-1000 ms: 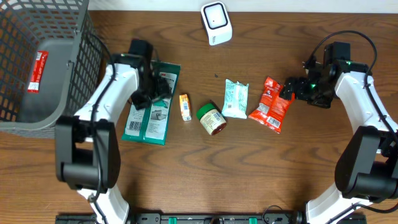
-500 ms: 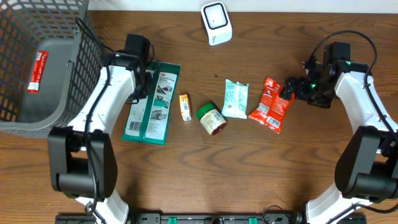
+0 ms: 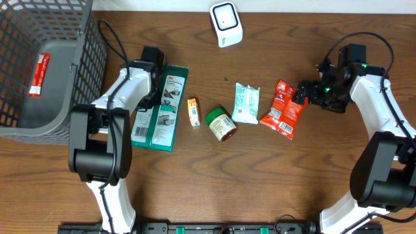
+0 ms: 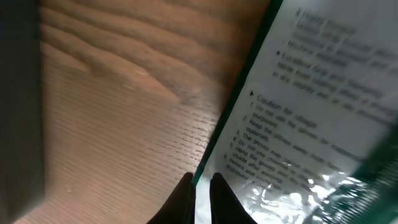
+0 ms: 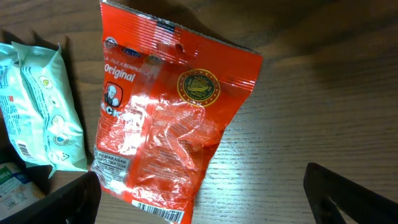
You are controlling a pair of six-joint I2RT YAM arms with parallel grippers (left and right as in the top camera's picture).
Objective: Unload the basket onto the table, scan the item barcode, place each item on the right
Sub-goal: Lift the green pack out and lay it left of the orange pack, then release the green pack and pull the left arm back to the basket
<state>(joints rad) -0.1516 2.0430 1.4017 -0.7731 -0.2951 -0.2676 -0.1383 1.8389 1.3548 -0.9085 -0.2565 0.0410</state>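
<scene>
- The green package (image 3: 159, 110) lies flat on the surface (image 3: 214, 175), left of centre, well apart from the scanner (image 3: 225, 24) at top centre.
- The left claw (image 4: 202, 186) is shut by its left edge, probably to push it, with the wrist low.
- The right claw (image 3: 304, 92) hangs wide open beside the red snack bag (image 3: 284, 109).

Blurred, edge-cropped green package (image 4: 311, 124)
</scene>
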